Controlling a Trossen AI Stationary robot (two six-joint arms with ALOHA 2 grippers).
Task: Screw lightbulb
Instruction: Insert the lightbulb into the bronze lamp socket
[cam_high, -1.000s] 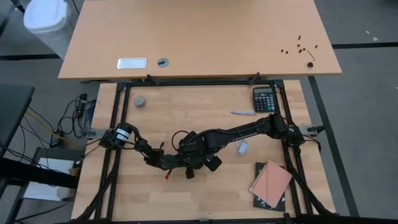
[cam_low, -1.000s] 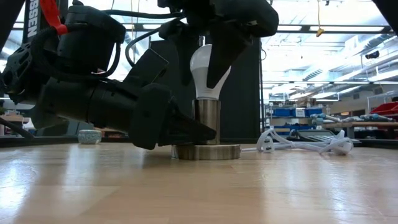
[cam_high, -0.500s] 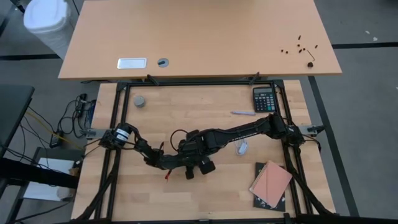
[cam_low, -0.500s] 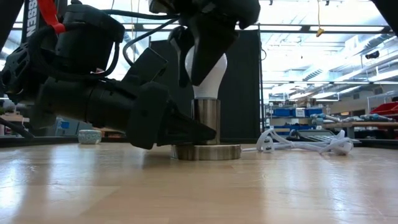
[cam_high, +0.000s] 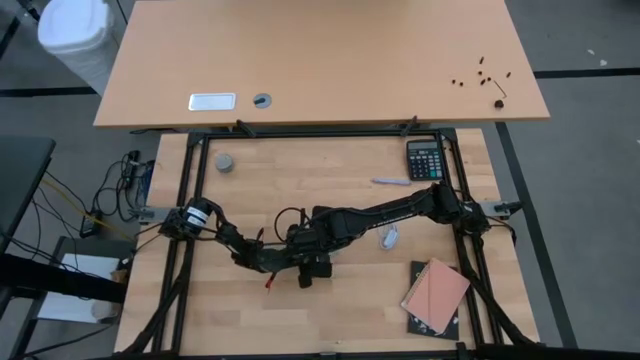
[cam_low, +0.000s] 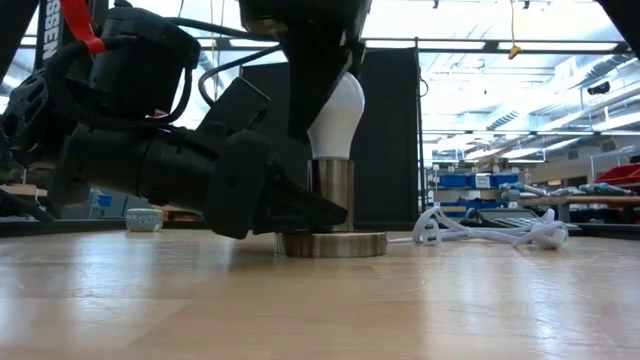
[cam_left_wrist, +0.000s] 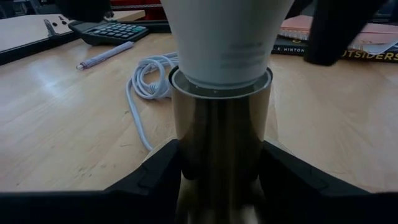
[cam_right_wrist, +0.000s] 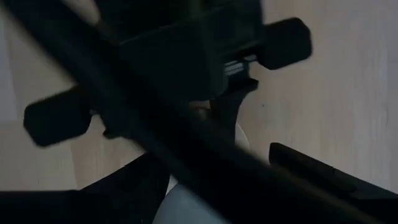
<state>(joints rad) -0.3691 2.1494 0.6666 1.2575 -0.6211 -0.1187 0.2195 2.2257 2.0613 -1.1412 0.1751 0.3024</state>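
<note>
high view: both arms meet mid-surface; right hand is directly above the socket.
low view: white pear-shaped lightbulb upright in brushed-metal socket, right hand gripping it from above.
left wrist view: left hand clamps the socket, axis vertical.

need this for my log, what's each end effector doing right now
left end effector: closed around the metal socket, steadying it.
right end effector: closed on the lightbulb from above, bulb seated in the socket.
</note>
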